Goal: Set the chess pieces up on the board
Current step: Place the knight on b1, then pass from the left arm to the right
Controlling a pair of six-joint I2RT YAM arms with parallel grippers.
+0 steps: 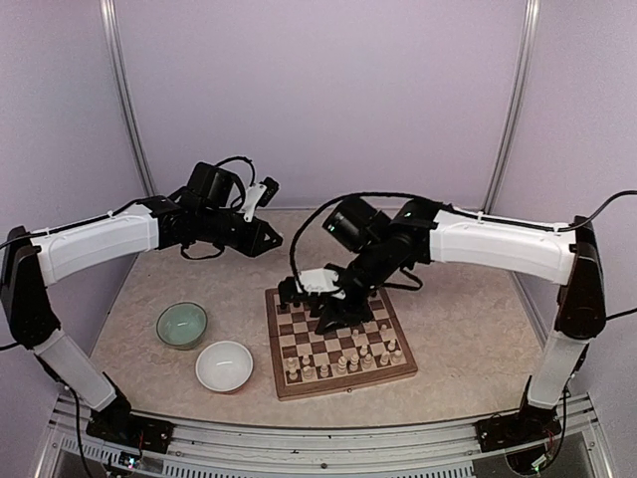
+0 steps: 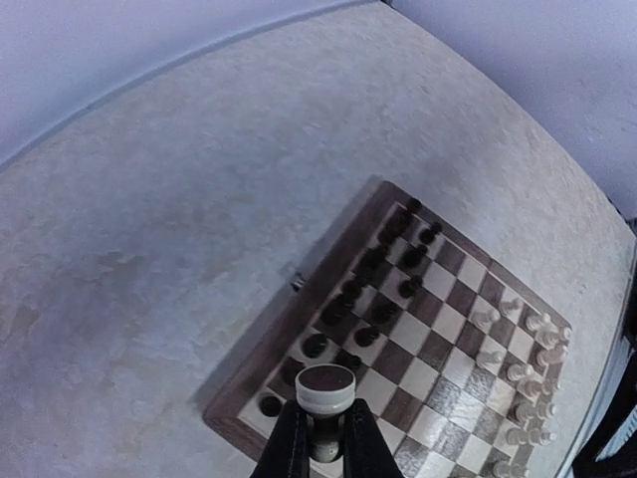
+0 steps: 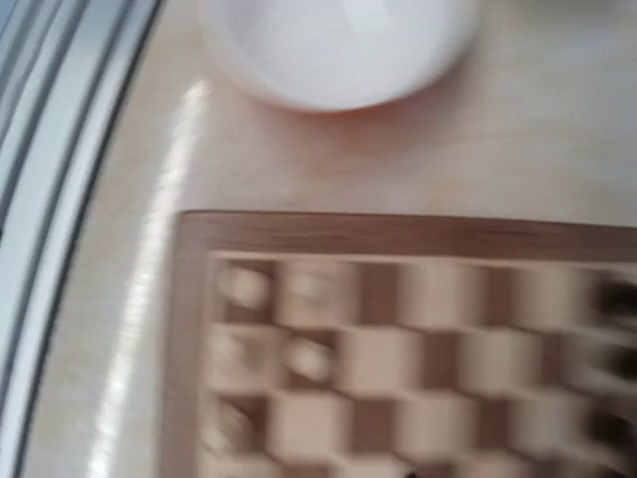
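Note:
The board [image 1: 343, 386] lies in the middle of the table, with dark pieces [image 1: 299, 305] on its far rows and cream pieces [image 1: 348, 360] on its near rows. My left gripper [image 1: 277, 239] hovers high beyond the board's far left corner. In the left wrist view it [image 2: 325, 438] is shut on a cream piece [image 2: 325, 390] whose round dark-felted base shows, above the board's corner [image 2: 259, 393]. My right gripper [image 1: 328, 321] reaches down over the board's far middle squares. The right wrist view is blurred and shows the board's border [image 3: 398, 237] and cream pieces [image 3: 244, 287], not the fingers.
A green bowl [image 1: 182, 325] and a white bowl [image 1: 224, 365] stand left of the board; the white bowl [image 3: 338, 50] also shows in the right wrist view. Purple walls surround the table, and a metal rail runs along its near edge.

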